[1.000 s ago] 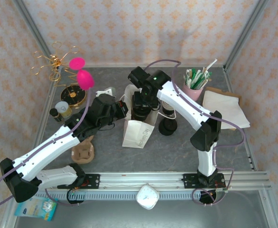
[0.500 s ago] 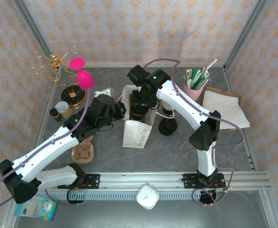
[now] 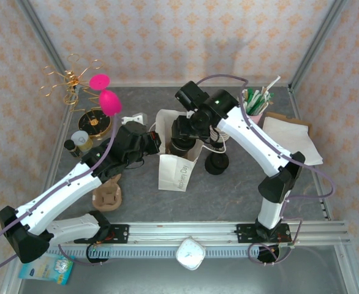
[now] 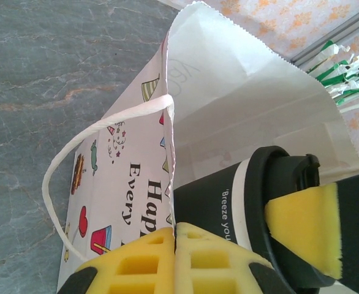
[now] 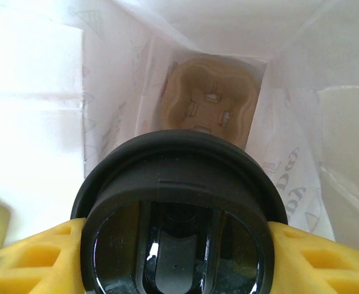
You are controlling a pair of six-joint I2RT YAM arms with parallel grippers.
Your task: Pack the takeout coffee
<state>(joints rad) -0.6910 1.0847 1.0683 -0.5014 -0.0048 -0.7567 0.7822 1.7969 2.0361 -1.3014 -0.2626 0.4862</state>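
The takeout coffee point(image 5: 178, 229) is a dark cup with a white band and a round black lid point(image 4: 228, 205). My right gripper point(image 5: 178, 260) is shut on it, a yellow finger on each side. It hangs in the open mouth of a white paper bag point(image 4: 241, 104) printed with party pictures. A brown cardboard carrier point(image 5: 211, 109) lies at the bag's bottom. My left gripper point(image 4: 175, 231) is shut on the bag's near rim, beside the rope handle point(image 4: 100, 131). From above, the cup point(image 3: 181, 146) sits under the right gripper point(image 3: 184, 131), with the left gripper point(image 3: 157, 142) at the bag point(image 3: 175, 174).
A pink cup of stirrers point(image 3: 253, 109) and napkins point(image 3: 291, 139) stand at the back right. A black stack of lids point(image 3: 216, 163) is just right of the bag. A cardboard carrier point(image 3: 108, 196), small jars point(image 3: 80, 141) and pink decorations point(image 3: 109, 101) are on the left.
My right arm has swung its wrist and elbow to the right while the cup stays at the bag's mouth. The left arm holds still on the rim.
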